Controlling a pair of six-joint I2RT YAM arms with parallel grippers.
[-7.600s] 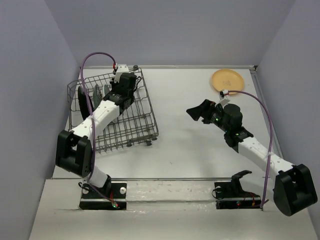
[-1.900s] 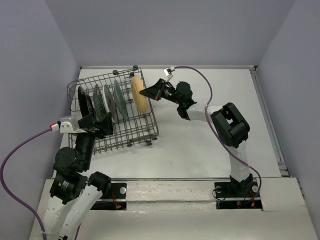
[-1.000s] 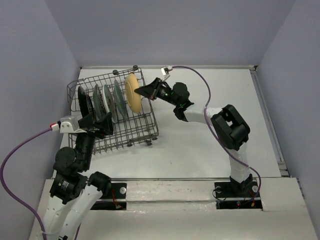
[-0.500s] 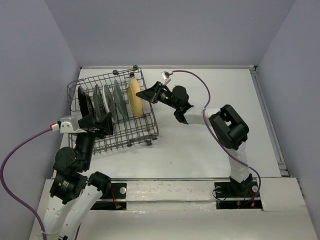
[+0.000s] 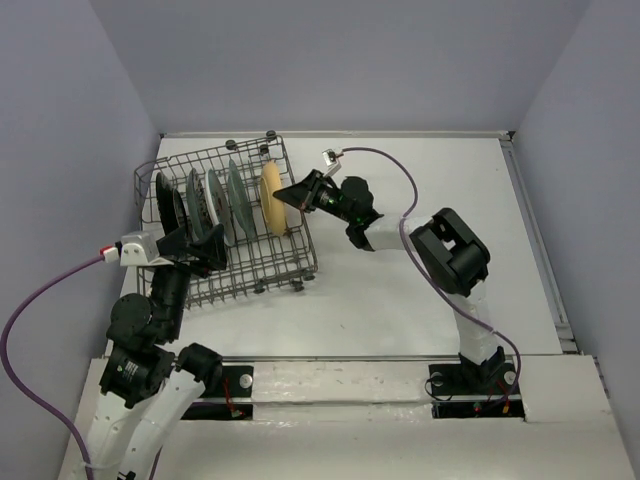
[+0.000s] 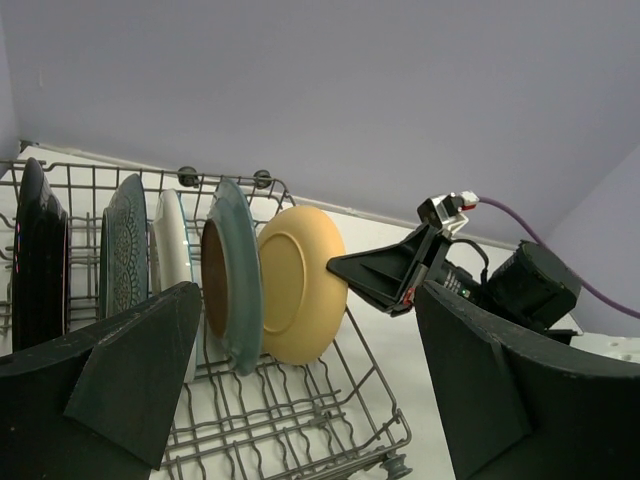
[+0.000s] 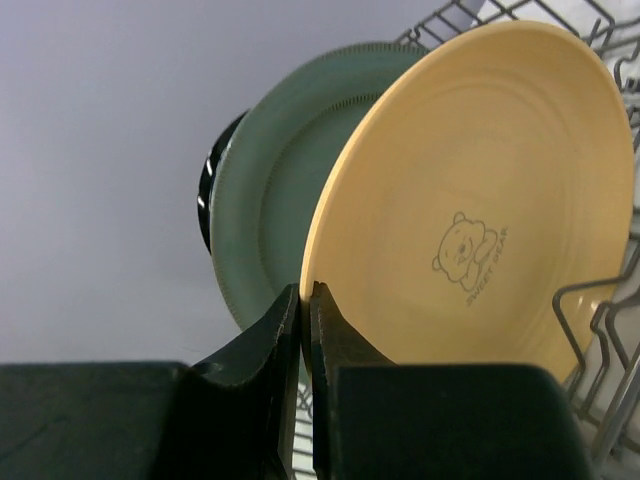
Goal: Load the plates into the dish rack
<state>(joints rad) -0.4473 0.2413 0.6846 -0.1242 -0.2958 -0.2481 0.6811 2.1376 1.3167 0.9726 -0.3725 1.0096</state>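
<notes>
Five plates stand on edge in a row in the one dish rack [image 5: 270, 260] at the far left of the surface [image 5: 400, 300]: black plate [image 6: 40, 260], floral plate [image 6: 125, 245], white plate [image 6: 172, 250], teal plate [image 6: 240, 280], then yellow plate [image 6: 300, 280] at the right end. The white one shows only its edge, so its pattern cannot be read, and the left wrist view's own fingers cover the lower parts of the leftmost plates. Whether the yellow plate's lower edge sits between tines is hard to make out. Of the two arms, the right claw [image 5: 288, 196] is pinching the yellow plate's rim, and the left claw [image 5: 195, 247], spread wide, hangs near the rack's near-left side, holding nothing. Some seconds earlier the yellow plate lay flat at the far right of the surface and the left arm reached over the rack.
</notes>
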